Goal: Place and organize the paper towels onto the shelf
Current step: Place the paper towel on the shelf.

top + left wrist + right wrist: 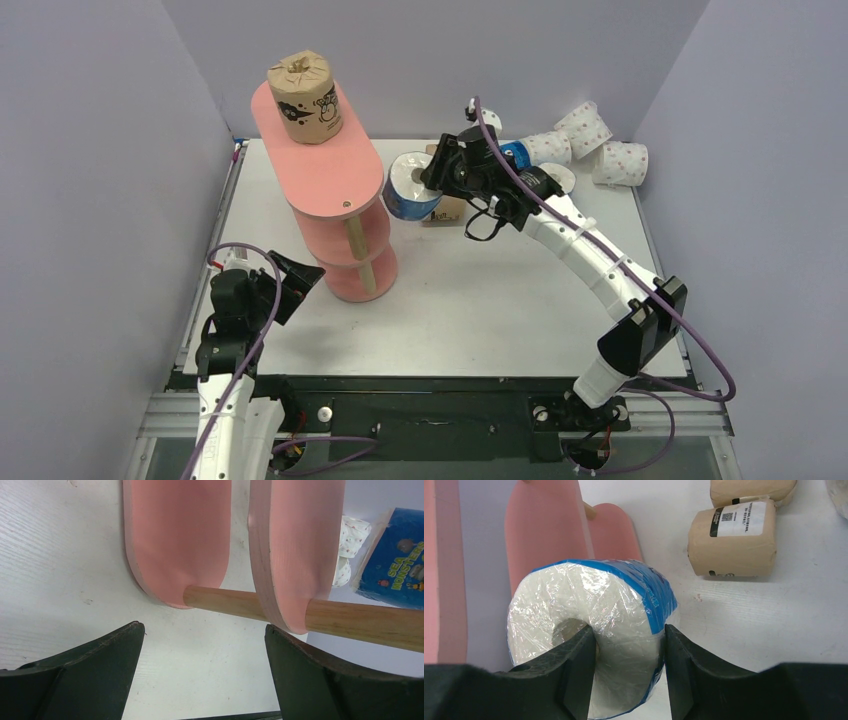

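While the left hand (205, 630) stands open, the right hand (629, 630) grips a blue roll (624, 595) labelled "SEA MONSTERS".

Nine wrapped rolls (305, 100), one pink shelf (325, 172)

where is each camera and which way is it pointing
Top external: above and behind the robot, looking down at the table, shelf, left arm and right arm.
Left wrist: on the left arm, facing the shelf's lower boards; open left gripper below.
Right wrist: on the right arm, facing the blue roll clamped in the right gripper.
Shared: all three show the shelf.
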Controlling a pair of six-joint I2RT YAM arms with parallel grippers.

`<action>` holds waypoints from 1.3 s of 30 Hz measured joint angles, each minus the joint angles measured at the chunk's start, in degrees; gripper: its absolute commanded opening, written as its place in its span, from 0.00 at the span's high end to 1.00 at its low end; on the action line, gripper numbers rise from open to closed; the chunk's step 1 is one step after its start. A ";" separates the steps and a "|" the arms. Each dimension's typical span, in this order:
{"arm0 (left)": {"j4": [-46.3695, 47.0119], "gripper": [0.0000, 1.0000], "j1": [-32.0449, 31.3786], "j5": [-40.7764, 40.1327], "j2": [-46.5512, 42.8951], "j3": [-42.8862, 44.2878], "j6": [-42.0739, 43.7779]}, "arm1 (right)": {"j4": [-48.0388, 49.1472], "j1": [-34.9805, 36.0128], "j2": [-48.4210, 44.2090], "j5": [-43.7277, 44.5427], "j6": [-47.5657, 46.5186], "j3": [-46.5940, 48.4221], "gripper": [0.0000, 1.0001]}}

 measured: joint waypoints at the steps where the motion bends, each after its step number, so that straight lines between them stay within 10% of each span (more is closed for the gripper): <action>1: 0.00 0.11 0.00 0.00 -0.02 0.00 0.00 | 0.20 0.04 0.31 -0.24 0.15 0.39 0.64; 27: -0.50 0.11 0.00 0.00 -0.87 0.00 -0.04 | 1.44 5.14 8.98 -4.35 2.05 7.69 0.62; 39: -0.50 0.11 0.00 0.00 -1.14 0.00 -0.11 | 2.43 6.51 9.05 -6.08 3.76 7.87 0.40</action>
